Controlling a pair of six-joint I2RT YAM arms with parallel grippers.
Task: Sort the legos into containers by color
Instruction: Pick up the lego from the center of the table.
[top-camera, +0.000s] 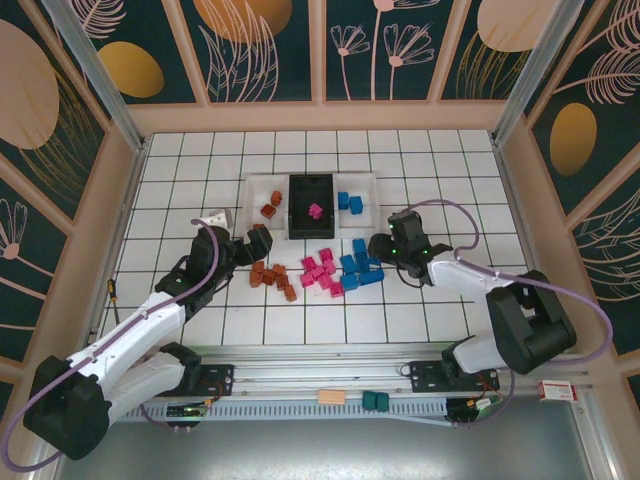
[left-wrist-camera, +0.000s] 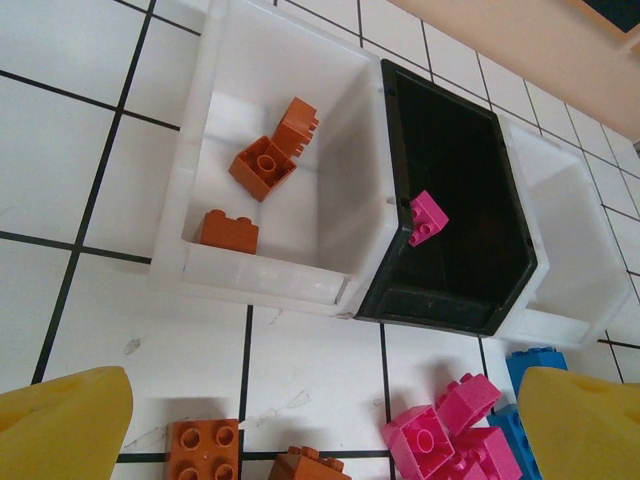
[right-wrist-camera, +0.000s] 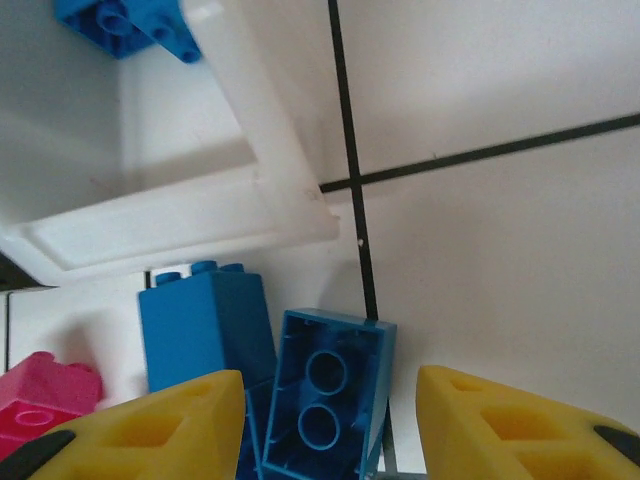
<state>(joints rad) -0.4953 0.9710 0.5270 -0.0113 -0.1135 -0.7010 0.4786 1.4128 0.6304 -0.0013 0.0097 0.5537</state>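
A: When you looked, where were the legos (top-camera: 311, 266)?

B: Mostly loose on the table (top-camera: 170, 190), in three heaps between the grippers. The brown heap (top-camera: 272, 277) lay just ahead of the left gripper (top-camera: 250, 243), the pink heap (top-camera: 322, 274) sat in the middle, and the blue heap (top-camera: 360, 270) was right up against the right gripper (top-camera: 378, 248).

A: Were any in the bins?

B: A few. The bins stood in a row beyond both grippers. Ahead of the left gripper, three brown bricks (left-wrist-camera: 262, 165) lay in the left white bin (left-wrist-camera: 260, 280) and one pink brick (left-wrist-camera: 427, 218) in the black bin (left-wrist-camera: 440, 300). Some blue bricks (top-camera: 350, 203) lay in the right white bin (top-camera: 376, 200).

A: And the jaws?

B: The left gripper's stood wide, with nothing between them. The right gripper's stood partly apart, astride an overturned blue brick (right-wrist-camera: 330, 390). A gap showed on one side, so they were not pinching it. An upright blue brick (right-wrist-camera: 205, 325) stood just beside it, and the white bin's corner lay just ahead.
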